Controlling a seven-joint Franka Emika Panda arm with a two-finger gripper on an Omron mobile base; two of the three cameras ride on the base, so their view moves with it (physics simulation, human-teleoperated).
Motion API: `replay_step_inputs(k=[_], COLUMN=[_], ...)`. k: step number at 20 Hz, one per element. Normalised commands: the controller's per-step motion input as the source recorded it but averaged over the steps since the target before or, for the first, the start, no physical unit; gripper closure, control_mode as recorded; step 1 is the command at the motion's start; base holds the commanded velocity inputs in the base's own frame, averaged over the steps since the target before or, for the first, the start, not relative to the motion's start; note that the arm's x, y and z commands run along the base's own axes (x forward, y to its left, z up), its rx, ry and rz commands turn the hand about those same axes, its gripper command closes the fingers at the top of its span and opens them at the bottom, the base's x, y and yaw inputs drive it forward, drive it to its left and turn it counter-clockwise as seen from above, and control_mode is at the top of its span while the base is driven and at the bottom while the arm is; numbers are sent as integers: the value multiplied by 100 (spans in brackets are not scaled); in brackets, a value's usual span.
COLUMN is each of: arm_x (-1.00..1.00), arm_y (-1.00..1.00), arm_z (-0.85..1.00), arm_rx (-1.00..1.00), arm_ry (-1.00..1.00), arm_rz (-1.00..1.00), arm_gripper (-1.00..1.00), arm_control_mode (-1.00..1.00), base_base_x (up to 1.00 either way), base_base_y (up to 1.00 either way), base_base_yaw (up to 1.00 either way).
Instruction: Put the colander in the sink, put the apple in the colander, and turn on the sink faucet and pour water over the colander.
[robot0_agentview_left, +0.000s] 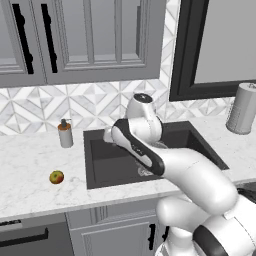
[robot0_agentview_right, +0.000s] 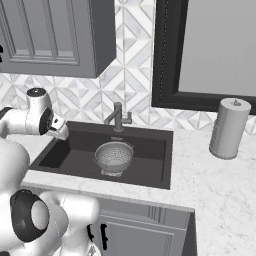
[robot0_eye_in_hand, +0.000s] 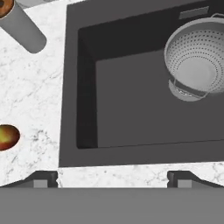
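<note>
The silver colander (robot0_agentview_right: 114, 156) stands upright in the dark sink (robot0_agentview_right: 150, 157), over the drain and below the faucet (robot0_agentview_right: 117, 118). In the hand view the colander (robot0_eye_in_hand: 197, 59) is at the upper right of the sink (robot0_eye_in_hand: 131, 105), and it holds nothing. The red and yellow-green apple (robot0_agentview_left: 56, 177) lies on the marble counter left of the sink; it also appears as the apple (robot0_eye_in_hand: 6, 136) at the hand view's left edge. My gripper (robot0_eye_in_hand: 113, 179) hovers open above the sink's front left part, with nothing between its fingertips (robot0_eye_in_hand: 41, 179).
An orange-topped soap bottle (robot0_agentview_left: 65, 133) stands on the counter behind the apple, near the sink's back left corner. A grey paper-towel roll (robot0_agentview_right: 228, 128) stands on the counter right of the sink. Wall cabinets hang above the counter.
</note>
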Motion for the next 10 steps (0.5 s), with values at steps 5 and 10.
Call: replay_step_inputs(k=[5, 10], arm_x=[-1, 0], arm_y=[92, 86], arm_z=[2, 0], arm_rx=[-6, -6], arm_ry=[17, 12], arm_rz=[2, 4], arm_gripper=[-100, -100], arm_control_mode=[-100, -100], base_base_x=[0, 0], base_base_y=[0, 0], base_base_yaw=[0, 0])
